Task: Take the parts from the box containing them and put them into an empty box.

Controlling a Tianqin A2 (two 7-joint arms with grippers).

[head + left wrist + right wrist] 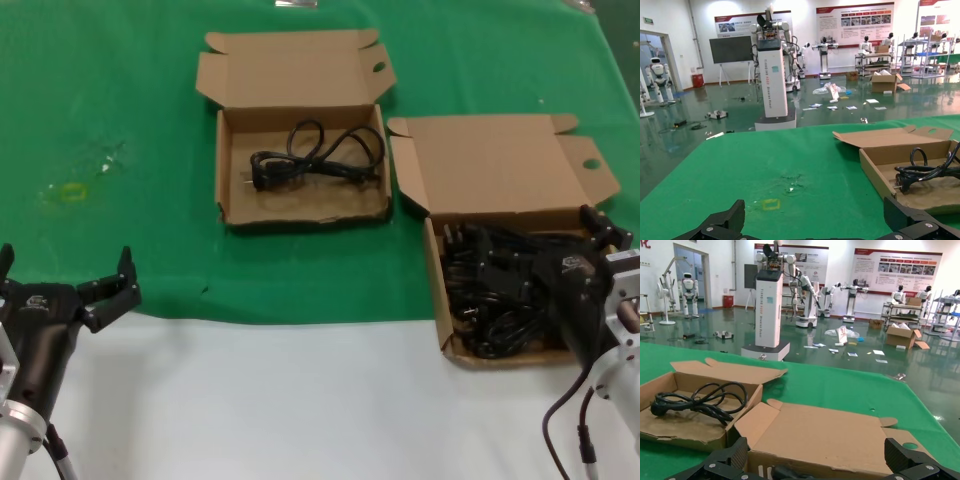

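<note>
From the head camera I get even, bright overhead light on the table [120, 90]; shadows under the two cardboard boxes are short and soft. A pale sheen washes the green cloth toward 12 o'clock. The pile of black power cords [500, 290] merges into one dark mass. On both wrist cameras the hall's glossy floor [700, 135] mirrors the ceiling lights.

A green cloth [120, 110] covers the far part of the desk, reaching its left and right edges. A small yellow mark [71, 192] and pale scuffs [108, 157] sit near the left edge. The near edge is bare white surface [300, 400].
</note>
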